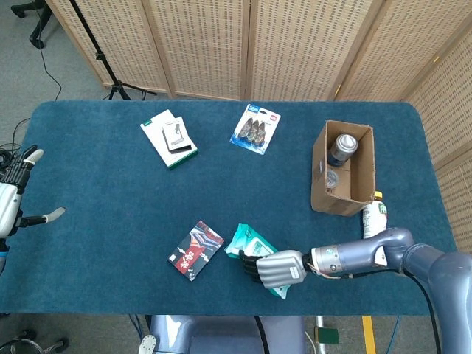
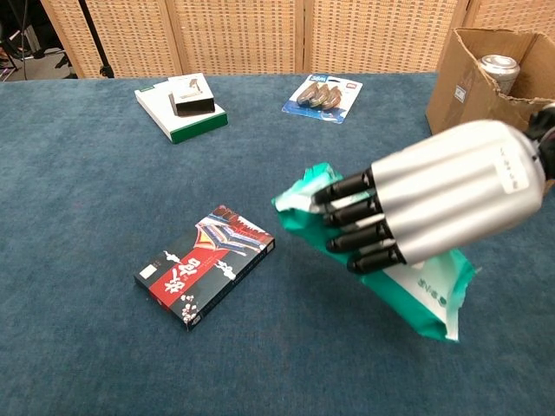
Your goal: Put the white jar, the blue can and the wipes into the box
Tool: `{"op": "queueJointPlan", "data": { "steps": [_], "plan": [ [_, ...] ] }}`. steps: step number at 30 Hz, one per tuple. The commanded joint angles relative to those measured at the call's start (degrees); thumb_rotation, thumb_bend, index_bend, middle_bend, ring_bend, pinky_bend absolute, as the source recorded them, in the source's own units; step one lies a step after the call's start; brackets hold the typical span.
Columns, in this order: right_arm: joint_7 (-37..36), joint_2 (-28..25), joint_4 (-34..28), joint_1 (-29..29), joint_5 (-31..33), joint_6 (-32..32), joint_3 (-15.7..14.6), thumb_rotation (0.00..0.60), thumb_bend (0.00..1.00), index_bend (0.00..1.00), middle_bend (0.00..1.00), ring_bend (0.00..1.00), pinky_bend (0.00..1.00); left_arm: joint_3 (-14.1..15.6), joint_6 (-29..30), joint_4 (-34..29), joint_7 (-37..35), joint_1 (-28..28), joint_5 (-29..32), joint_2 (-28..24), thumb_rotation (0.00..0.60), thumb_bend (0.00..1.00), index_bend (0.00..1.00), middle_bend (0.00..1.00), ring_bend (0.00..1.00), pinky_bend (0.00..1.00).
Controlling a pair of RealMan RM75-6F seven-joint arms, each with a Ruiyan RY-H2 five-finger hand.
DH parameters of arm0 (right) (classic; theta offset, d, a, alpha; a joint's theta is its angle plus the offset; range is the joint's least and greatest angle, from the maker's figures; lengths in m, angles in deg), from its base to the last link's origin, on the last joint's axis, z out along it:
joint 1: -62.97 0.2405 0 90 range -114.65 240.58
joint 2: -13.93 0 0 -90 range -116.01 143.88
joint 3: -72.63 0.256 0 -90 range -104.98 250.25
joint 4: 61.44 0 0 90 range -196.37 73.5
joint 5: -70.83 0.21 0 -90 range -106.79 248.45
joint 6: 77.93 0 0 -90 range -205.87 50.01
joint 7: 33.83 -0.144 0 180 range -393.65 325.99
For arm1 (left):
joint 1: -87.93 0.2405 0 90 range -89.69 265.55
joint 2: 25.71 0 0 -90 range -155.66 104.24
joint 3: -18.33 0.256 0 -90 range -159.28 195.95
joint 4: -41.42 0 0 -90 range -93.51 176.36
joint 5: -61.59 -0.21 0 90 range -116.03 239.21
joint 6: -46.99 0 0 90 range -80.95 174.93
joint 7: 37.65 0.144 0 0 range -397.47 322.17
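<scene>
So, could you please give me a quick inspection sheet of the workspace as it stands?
Surface: blue cloth table.
Job's things: wipes gripped by right hand; blue can inside box; white jar cannot be made out.
Clutter: card box, white-green box, blister pack, bottle beside the box.
Hands: left hand holds nothing, at table edge.
Cables: black cable on floor.
Surroundings: wicker screens, tripod.

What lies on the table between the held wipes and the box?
Nothing visible. The right hand holds the wipes near the front edge, and only bare blue cloth runs from there to the box. The black card box lies on the wipes' other side.
</scene>
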Motion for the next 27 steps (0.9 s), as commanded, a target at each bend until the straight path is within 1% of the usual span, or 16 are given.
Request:
{"op": "queueJointPlan", "data": {
  "steps": [1,7,8,10,15,20,27],
  "plan": [
    [1.48,-4.70,-2.80,0.13,2.14,2.97,2.41,0.600,1.00,0.68,0.54,0.35,0.40,-0.03,0.14,-0.11,-0.10,0.11,-0.10,-0.10,0.600,0.00,0.00,0.00,0.00,0.20],
    [1.62,-10.97,-3.60,-0.86,6.52,5.03,5.27,0.600,1.00,0.68,0.54,0.35,0.40,-0.08,0.60,-0.39,-0.22,0.39,-0.33,-0.33,0.600,0.00,0.00,0.00,0.00,0.20],
    [1.38,-12.69,-2.61,-1.50,8.58,5.49,6.28,0.600,1.00,0.68,0.54,0.35,0.40,-0.08,0.77,-0.47,-0.27,0.49,-0.40,-0.39,0.600,0.00,0.00,0.00,0.00,0.20],
    [0.44,-14.59,-1.77,-2.05,10.06,6.03,6.85,0.600,1.00,0.68,0.54,0.35,0.40,-0.08,0.91,-0.55,-0.29,0.59,-0.48,-0.45,0.600,0.00,0.00,0.00,0.00,0.20],
    [-1.78,-17.34,1.33,-3.45,14.16,5.61,8.12,0.600,1.00,0.68,0.54,0.35,0.40,-0.08,0.84,-0.70,0.05,0.56,-0.64,-0.45,0.600,0.00,0.00,0.00,0.00,0.20],
    [-3.55,-17.51,5.64,-4.63,17.07,4.06,8.57,0.600,1.00,0.68,0.54,0.35,0.40,-0.05,0.65,-0.93,0.70,0.41,-0.84,-0.36,0.600,0.00,0.00,0.00,0.00,0.20],
    [-7.18,-13.90,15.49,-6.94,22.07,1.34,9.09,0.600,1.00,0.68,0.54,0.35,0.40,-0.09,0.19,-1.11,1.38,0.25,-0.72,-0.18,0.600,0.00,0.00,0.00,0.00,0.20]
  ]
}}
